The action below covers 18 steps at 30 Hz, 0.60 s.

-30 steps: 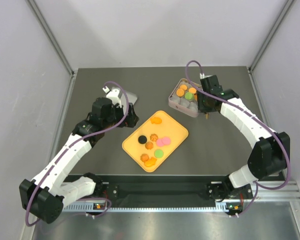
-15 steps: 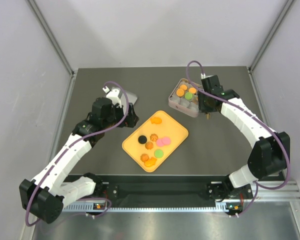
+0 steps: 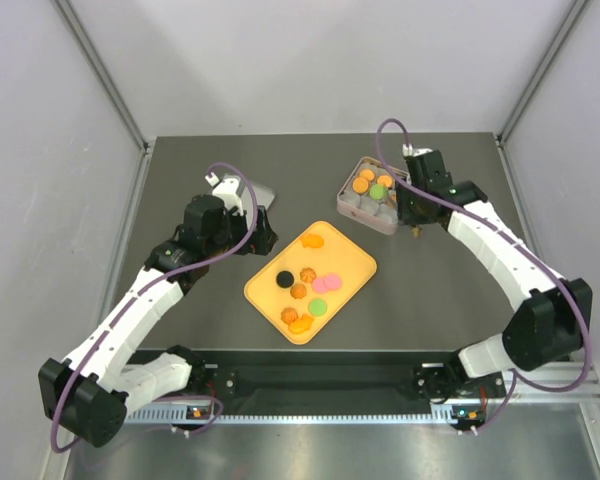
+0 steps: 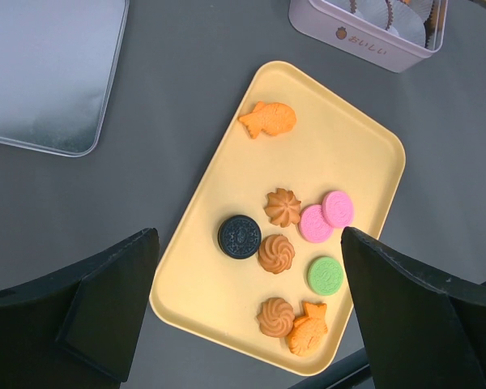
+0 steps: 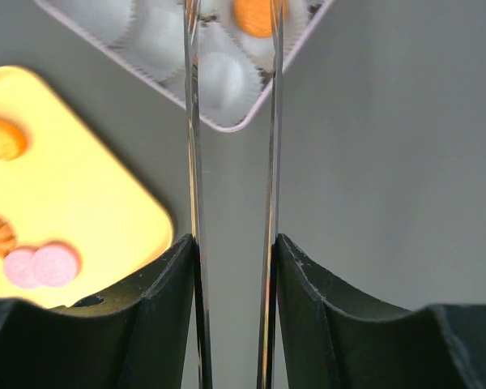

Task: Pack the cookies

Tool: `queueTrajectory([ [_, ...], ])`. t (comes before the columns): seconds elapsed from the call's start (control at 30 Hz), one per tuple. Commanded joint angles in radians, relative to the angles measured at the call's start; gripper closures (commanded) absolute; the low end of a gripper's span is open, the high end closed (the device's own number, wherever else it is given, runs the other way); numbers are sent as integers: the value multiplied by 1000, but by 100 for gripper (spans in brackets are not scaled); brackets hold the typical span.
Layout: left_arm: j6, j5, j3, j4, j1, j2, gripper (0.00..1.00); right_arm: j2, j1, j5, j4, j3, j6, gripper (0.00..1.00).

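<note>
Several cookies (image 3: 307, 275) lie on the orange tray (image 3: 355, 262): a black one (image 4: 240, 236), orange swirls (image 4: 276, 254), two pink ones (image 4: 315, 224), a green one (image 4: 326, 275) and two orange fish shapes (image 4: 269, 119). A few orange cookies and a green cookie (image 3: 377, 191) sit in the pink tin (image 3: 372, 222). My left gripper (image 3: 265, 232) hangs wide open and empty above the tray's left side (image 4: 249, 243). My right gripper (image 3: 416, 228) is beside the tin's right corner, its thin fingers slightly apart with nothing between them (image 5: 232, 49).
A silver lid (image 3: 260, 192) lies flat on the dark table behind the left gripper, and also shows in the left wrist view (image 4: 49, 73). The tin has white paper cups (image 5: 219, 81) in its compartments. Grey walls enclose the table on three sides.
My right arm has shifted slightly to the right beside the tin. The left arm and the cookies have not moved.
</note>
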Motion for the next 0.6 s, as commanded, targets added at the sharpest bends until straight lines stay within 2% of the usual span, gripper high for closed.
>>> queueTrajectory([
  [0.0, -2, -5, -3, 25, 5, -9, 1, -84, 76, -11, -22, 61, -11, 58],
  [0.27, 1, -22, -3, 19, 6, -10, 1, -138, 345, -45, -67, -28, 16, 58],
  [0.57, 1, -26, -1, 19, 6, -12, 1, -249, 462, -131, -102, -177, 77, 57],
])
